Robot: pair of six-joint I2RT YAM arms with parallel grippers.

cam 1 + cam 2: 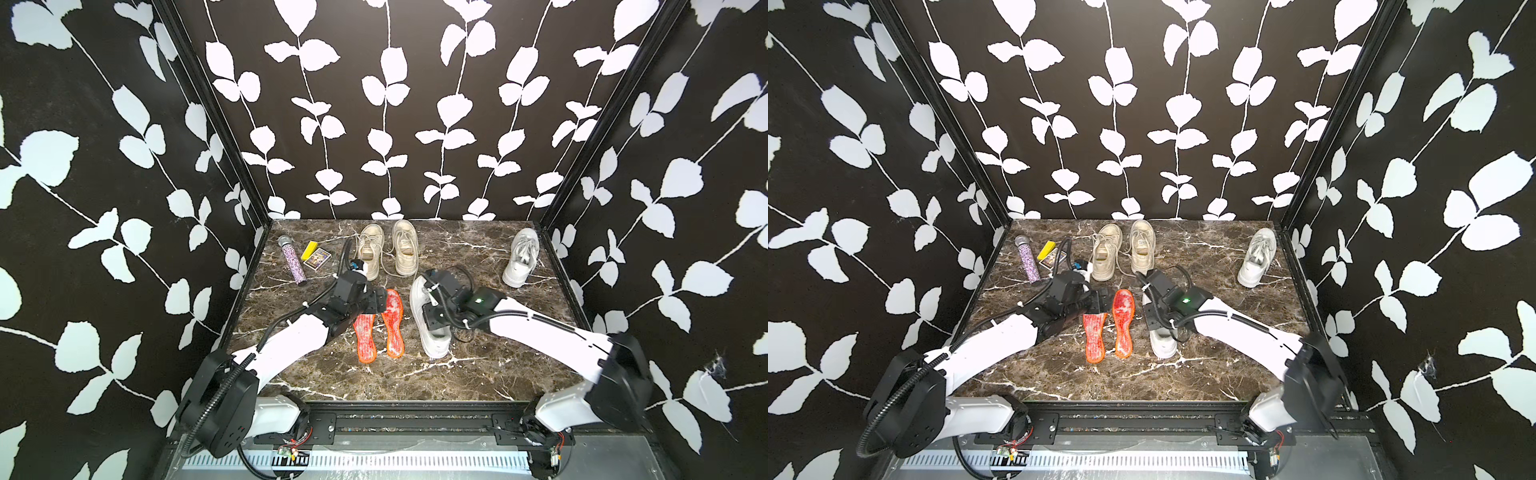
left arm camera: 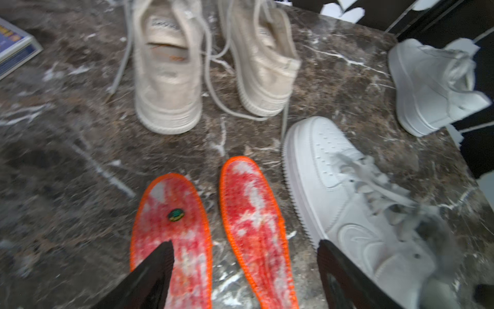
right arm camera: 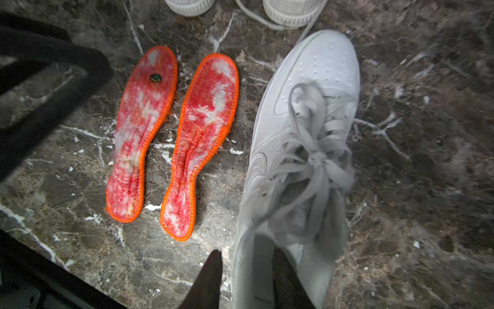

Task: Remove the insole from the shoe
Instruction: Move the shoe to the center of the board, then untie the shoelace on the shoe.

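We read a top view as our clock, with twelve at the back wall and six at the arm bases. The desk (image 1: pixel 478 374) comes first.

Over it the right arm (image 1: pixel 540 328) reaches in from four o'clock and the left arm (image 1: pixel 291 345) from eight.

A little right of centre stands the white sneaker (image 1: pixel 435 344), upright on its sole. Its long axis runs almost six to twelve, heel at six, toe leaning a touch toward eleven. We cannot see the insole we want. We judge that it lies flat inside along that same axis, hidden under the laces (image 3: pixel 312 149).

Just beside the shoe, at its nine o'clock, two orange insoles (image 1: pixel 393 328) lie parallel to it on the bare stone, so they are not the ones in question.

The left jaws hang spread wide over that pair and hold nothing. The right jaws are the nearer, sitting at the shoe's mouth. They stand parted astride the collar wall on the side facing the orange insoles. The outer finger (image 3: pixel 211 278) is outside with a gap beside it, and the inner finger (image 3: pixel 286 275) is down in the opening. As far as we can tell they pinch nothing.

From them the insole lies below and ahead toward twelve. We expect the pull to run back toward six and upward.
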